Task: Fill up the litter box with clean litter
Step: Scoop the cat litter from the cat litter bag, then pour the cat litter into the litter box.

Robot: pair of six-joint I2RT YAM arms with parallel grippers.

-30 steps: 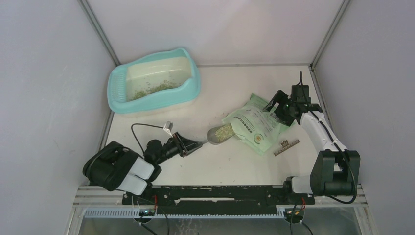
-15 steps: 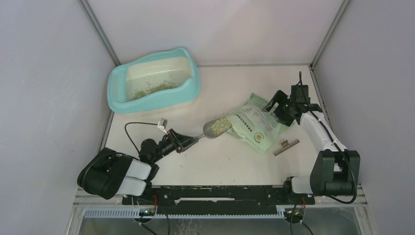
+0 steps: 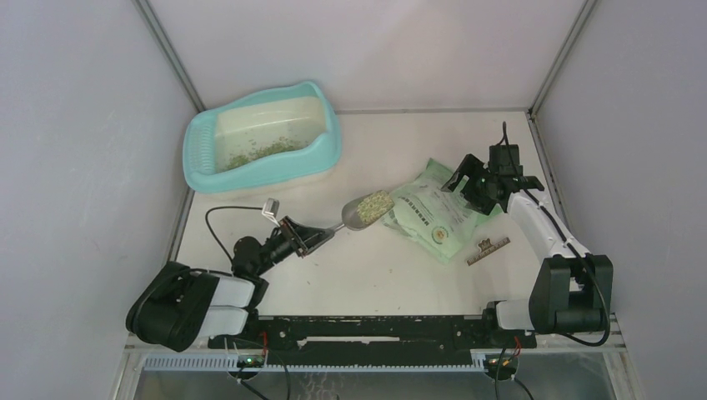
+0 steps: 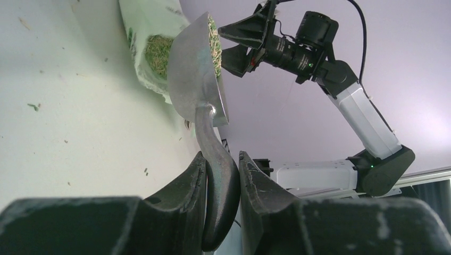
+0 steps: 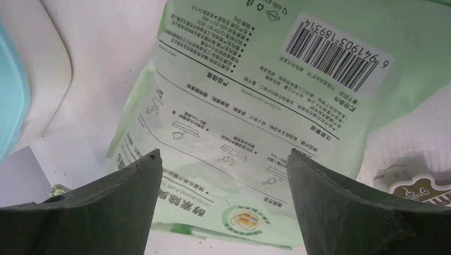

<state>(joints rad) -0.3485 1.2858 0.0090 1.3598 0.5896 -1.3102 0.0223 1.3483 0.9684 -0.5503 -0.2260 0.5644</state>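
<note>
- Since a second ago the left claw [image 3: 315, 237] has pulled its load out of the bag mouth and swung it up-left. The right arm has barely budged.
- That left claw is pinched narrow on the curved handle of the grey metal scoop [image 3: 360, 215], with a finger [image 4: 191, 180] on each side of it.
- Scoop bowl is heaped with small pale green-beige litter granules [image 3: 377, 202] and hangs over the white tabletop [image 3: 375, 275], just beside the open end of the flat green printed bag [image 3: 433, 215].
- The right claw [image 3: 471, 179] is spread wide over the far end of that bag, holding nothing. Can't tell if it touches the plastic.
- A small brown clip [image 3: 488, 247] lies near the bag's right edge.
- The large light turquoise plastic litter box [image 3: 250, 179] sits at the far left, well apart from the scoop, with a thin scatter of granules inside.
</note>
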